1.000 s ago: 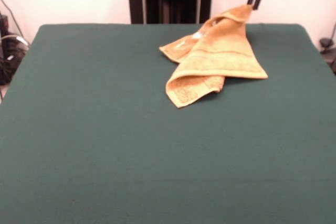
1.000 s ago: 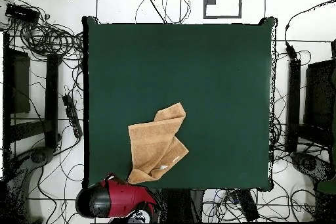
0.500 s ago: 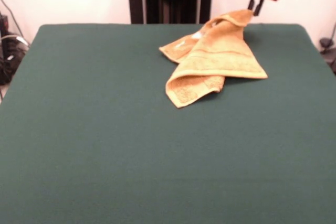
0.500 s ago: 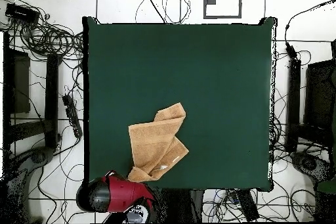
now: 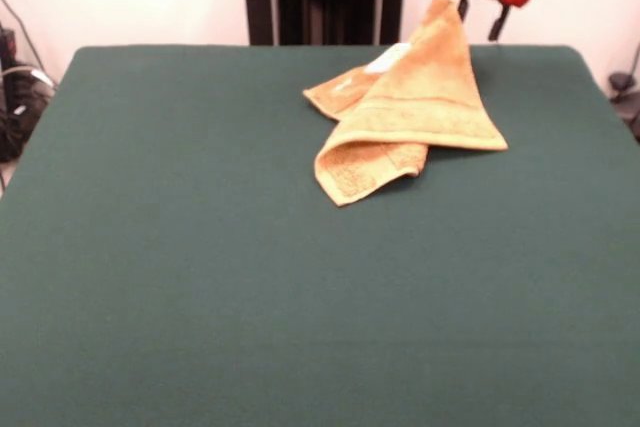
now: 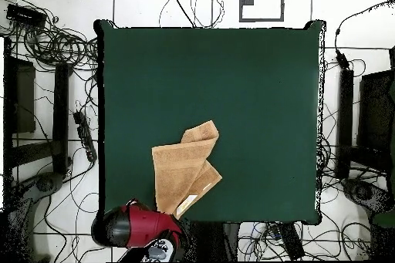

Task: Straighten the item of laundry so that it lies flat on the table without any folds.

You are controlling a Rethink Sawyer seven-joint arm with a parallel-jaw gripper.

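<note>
towel corner raised at the far edge of the tabletop

the orange-tan towel point(image 5: 405, 107) lay crumpled near the far right part of the dark green tabletop point(image 5: 200, 277) in the front view, close to the edge. one corner of it stood lifted into a peak, right beside the red-and-black pincer point(image 5: 478, 15). the pincer's two dark fingers point(image 5: 494, 23) stood apart, with the peak touching the one on the left of the picture; whether the cloth was actually held there could not be told.

the rest of the towel rested on the tabletop in folds. a woven border band ran across the broad upper layer, a doubled-over flap pointed toward the camera, and another fold stuck out to the left. a small white tag point(image 5: 390, 59) showed near the raised part; no writing on it could be read, and no brand or label was legible anywhere.

from overhead, the towel point(image 6: 183, 169) sat near the bottom edge of the tabletop point(image 6: 254, 82), left of centre, with the red arm head point(image 6: 139, 227) just off that edge beside it. cables lay on the floor around the tabletop.
</note>
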